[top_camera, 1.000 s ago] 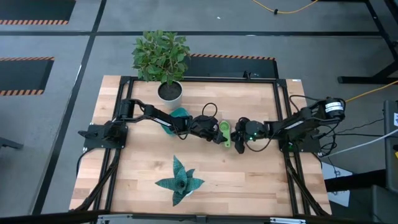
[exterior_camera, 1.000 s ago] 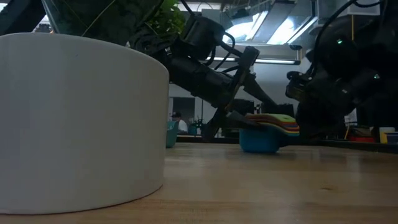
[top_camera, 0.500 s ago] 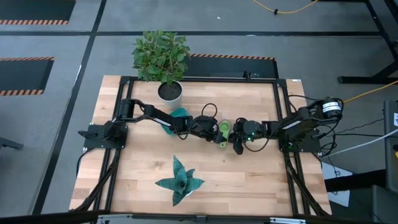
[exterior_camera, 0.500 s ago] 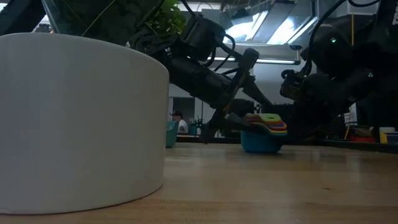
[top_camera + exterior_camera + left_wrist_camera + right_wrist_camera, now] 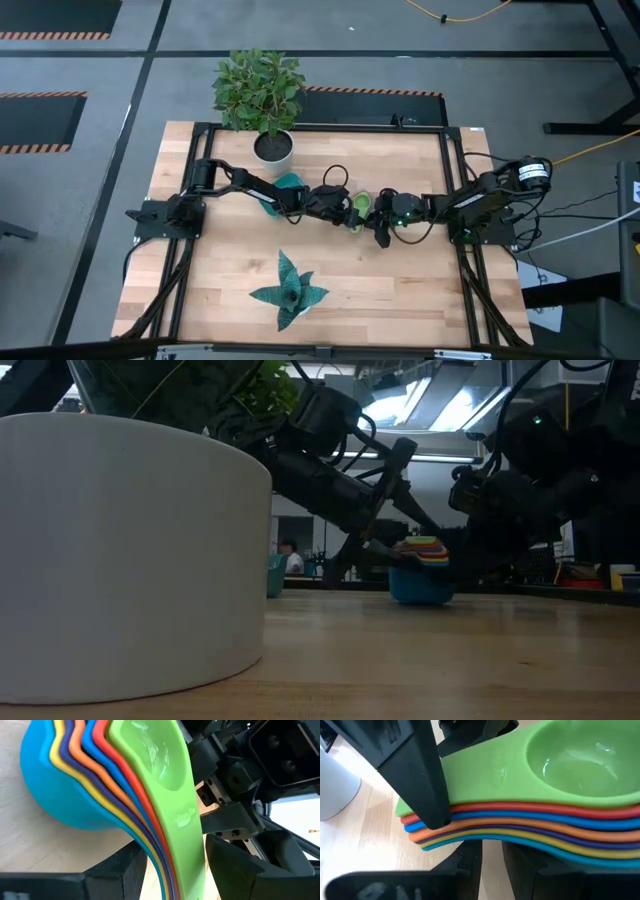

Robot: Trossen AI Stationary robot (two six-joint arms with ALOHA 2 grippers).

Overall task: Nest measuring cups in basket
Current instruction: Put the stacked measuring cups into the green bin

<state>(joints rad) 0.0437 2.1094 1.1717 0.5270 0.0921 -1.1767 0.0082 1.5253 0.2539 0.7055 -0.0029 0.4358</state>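
My right fingers (image 5: 465,840) are at the lower edge of the nested plastic measuring cups (image 5: 530,815): both are by the light-blue lower side of the stack; the dark upper finger (image 5: 420,775) over the green top handle is my left gripper's, w/ the handle ends (red, blue, orange, yellow, light blue) fanned out just beside the upper finger. The green cup's bowl (image 5: 150,755) is topmost & faces up.

My left fingers (image 5: 172,865) are spread wide apart, one on each side of the stack's handles, w/ the handle bundle running down btwn them. Can't tell if either finger touches the plastic.

In the low view the stack (image 5: 420,570) rests on the wooden counter (image 5: 420,660), light-blue bowl at the bottom, coloured rims layered above; both grippers close in on it from opposite sides. From above, the stack (image 5: 358,206) sits btwn the two grippers near the counter's middle, left gripper (image 5: 340,212) just beside it, right gripper (image 5: 380,222) on the other side.

The small teal round basket (image 5: 290,184) is behind my left fingers, partly under the left arm, apart from the cups. Cups aren't in it.

Beyond that: white plant pot w/ leafy green plant (image 5: 272,148), and a teal star-shaped leafy item (image 5: 288,292) nearer the counter's front edge, well apart from my fingers.
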